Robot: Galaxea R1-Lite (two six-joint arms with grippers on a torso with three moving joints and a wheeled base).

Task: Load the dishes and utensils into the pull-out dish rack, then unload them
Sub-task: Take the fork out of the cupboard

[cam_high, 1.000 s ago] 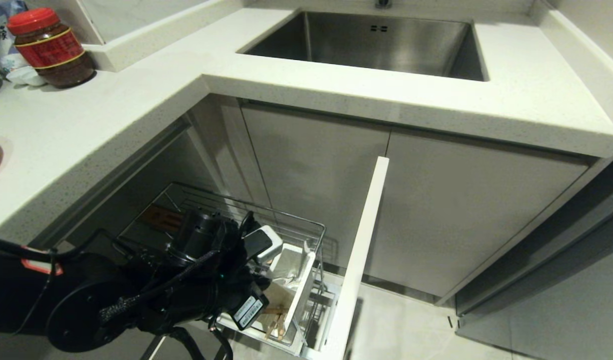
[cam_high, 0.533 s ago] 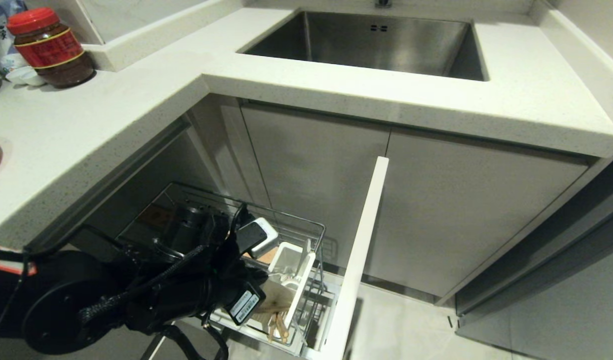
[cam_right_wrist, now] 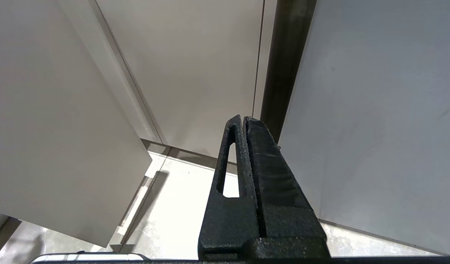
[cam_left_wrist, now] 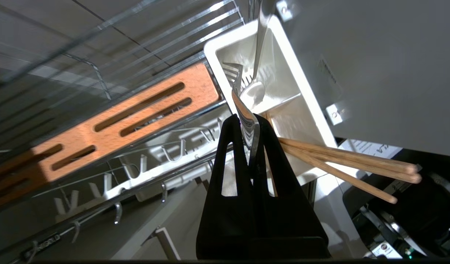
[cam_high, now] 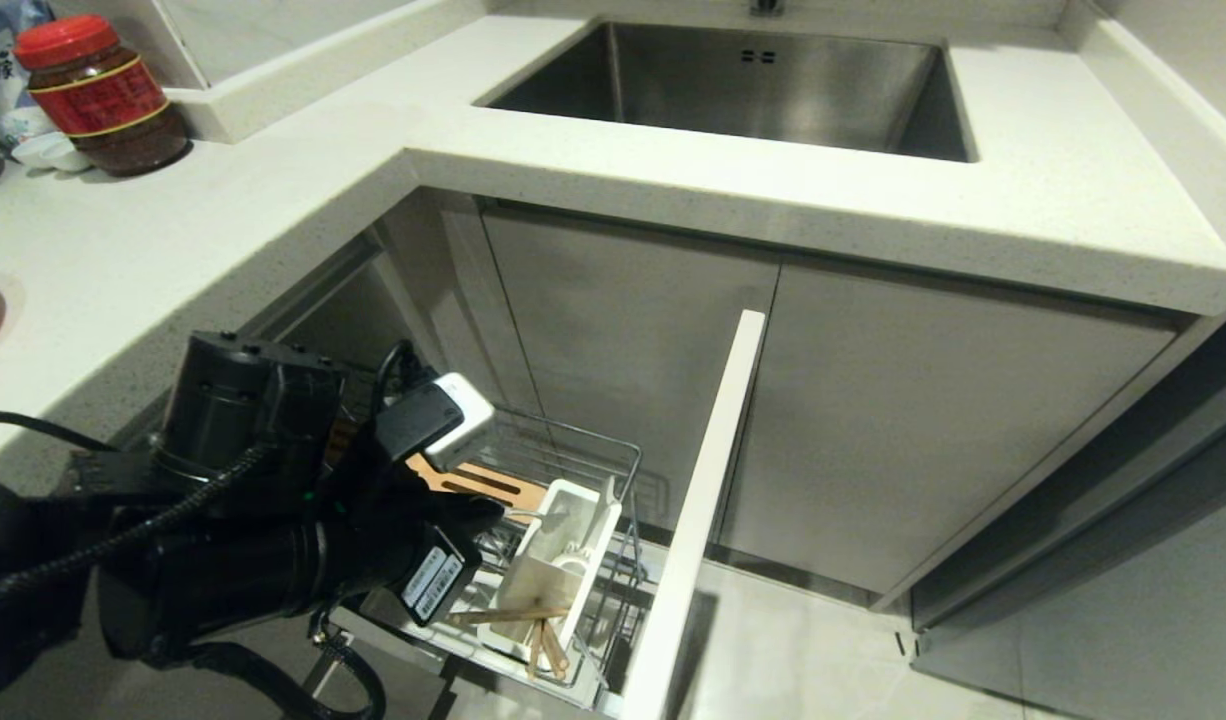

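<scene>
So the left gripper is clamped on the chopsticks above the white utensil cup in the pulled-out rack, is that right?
Not quite. The left gripper is clamped on the fork, not the chopsticks, which lie loose, leaning out of the white utensil cup. The left wrist view shows it. The rest stands.

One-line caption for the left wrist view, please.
Left hand shut on a fork above the white cup holding chopsticks.
</scene>
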